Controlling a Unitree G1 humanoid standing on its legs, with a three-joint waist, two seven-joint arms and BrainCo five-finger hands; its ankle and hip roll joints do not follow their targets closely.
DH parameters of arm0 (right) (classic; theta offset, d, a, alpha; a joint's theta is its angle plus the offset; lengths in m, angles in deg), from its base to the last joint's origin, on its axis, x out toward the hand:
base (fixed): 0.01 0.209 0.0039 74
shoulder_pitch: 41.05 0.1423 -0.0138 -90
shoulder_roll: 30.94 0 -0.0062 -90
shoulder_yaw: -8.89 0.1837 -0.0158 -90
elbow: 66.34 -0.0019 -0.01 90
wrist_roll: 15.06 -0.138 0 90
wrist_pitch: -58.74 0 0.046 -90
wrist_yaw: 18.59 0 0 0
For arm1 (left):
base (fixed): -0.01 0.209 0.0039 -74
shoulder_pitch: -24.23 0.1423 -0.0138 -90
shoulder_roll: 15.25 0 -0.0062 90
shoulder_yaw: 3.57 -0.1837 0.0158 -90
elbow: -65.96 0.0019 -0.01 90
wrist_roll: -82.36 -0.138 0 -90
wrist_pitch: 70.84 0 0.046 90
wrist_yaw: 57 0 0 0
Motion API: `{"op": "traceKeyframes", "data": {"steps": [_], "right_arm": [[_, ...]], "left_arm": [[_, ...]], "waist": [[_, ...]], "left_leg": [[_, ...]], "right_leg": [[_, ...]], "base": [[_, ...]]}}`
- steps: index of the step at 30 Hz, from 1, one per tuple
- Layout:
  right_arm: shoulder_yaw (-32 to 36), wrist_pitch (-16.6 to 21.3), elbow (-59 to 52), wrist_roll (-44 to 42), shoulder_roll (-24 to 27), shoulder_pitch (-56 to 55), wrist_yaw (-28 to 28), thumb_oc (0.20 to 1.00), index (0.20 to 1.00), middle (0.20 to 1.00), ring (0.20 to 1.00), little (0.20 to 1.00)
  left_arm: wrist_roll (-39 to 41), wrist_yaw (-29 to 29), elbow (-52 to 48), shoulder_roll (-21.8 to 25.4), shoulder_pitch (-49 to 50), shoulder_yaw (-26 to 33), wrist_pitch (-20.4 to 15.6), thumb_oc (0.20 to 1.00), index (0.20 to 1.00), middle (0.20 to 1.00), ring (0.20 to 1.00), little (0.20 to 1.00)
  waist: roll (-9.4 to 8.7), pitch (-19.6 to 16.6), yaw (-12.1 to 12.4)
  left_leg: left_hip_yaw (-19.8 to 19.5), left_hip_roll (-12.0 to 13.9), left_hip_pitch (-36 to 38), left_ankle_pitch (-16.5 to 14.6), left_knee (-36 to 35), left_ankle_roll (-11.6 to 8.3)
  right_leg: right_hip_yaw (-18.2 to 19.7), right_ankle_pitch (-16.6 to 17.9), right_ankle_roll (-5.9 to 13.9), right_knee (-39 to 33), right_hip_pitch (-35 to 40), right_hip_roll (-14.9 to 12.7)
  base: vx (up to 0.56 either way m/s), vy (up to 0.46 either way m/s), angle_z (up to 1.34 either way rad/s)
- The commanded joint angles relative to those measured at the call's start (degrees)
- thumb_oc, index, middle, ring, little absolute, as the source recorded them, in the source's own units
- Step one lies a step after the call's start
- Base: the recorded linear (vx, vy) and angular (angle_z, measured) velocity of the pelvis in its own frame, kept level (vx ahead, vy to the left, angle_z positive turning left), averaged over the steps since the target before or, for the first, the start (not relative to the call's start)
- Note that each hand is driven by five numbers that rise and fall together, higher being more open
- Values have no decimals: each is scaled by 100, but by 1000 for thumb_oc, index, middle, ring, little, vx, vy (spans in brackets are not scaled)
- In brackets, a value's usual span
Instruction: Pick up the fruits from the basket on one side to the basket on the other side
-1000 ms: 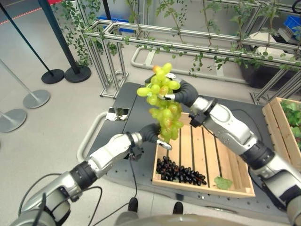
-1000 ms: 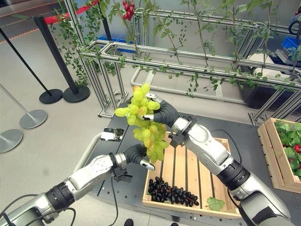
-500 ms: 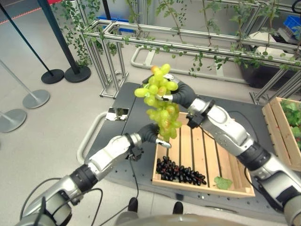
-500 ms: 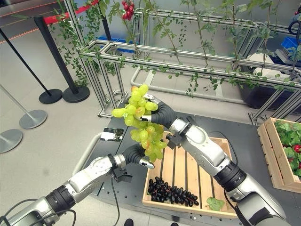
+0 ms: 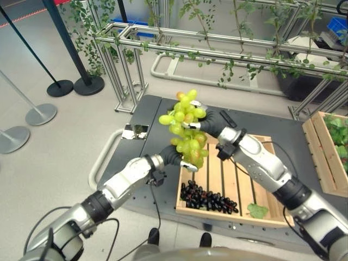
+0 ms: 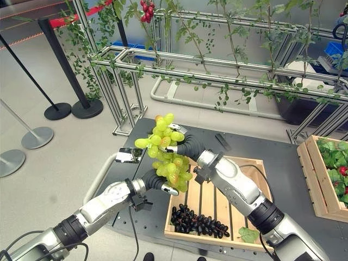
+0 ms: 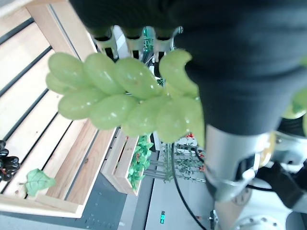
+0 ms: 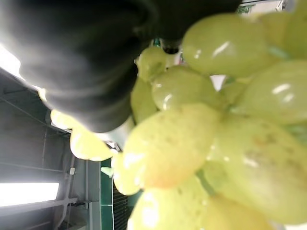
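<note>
Green grape bunch held aloft over far-left corner of wooden crate, right robot hand clenched around its top, left robot hand open around its lower end, dark grapes lying in crate on dark worktop.

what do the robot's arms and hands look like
Both arms are silver-grey shells with black bands at the joints. Each wrist and hand back sits under a dark ribbed cover. The left hand and right hand have dark fingers with silver tips.
</note>
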Motion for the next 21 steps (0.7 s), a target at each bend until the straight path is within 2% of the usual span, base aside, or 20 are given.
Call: {"op": "traceKeyframes", "data": {"steps": [1,10,21], "right_arm": [[339,323,-480,-174,-213,99,69,200,200,200,200,200],[274,305,-360,-130,-410,-11,67,200,200,200,200,200],[128,224,-233,5,-393,-139,151,200,200,200,200,200]], "left_arm": [[138,6,208,-104,-160,382,-251,1000,1000,1000,1000,1000],[166,-5,199,-179,-130,372,-247,1000,1000,1000,1000,1000],[198,-11,195,-220,-120,397,-262,1000,1000,1000,1000,1000]], "waist": [[-297,-149,51],[-298,-143,51],[-303,-121,54]], "left_leg": [[3,-191,-1,-494,311,173],[-1,-191,-5,-500,322,178],[-4,-199,-27,-494,329,181]], "right_leg": [[69,-381,530,663,-70,-355],[79,-386,525,676,-77,-359],[65,-381,535,690,-103,-372]], "base": [[0,0,0],[0,0,0],[0,0,0]]}}
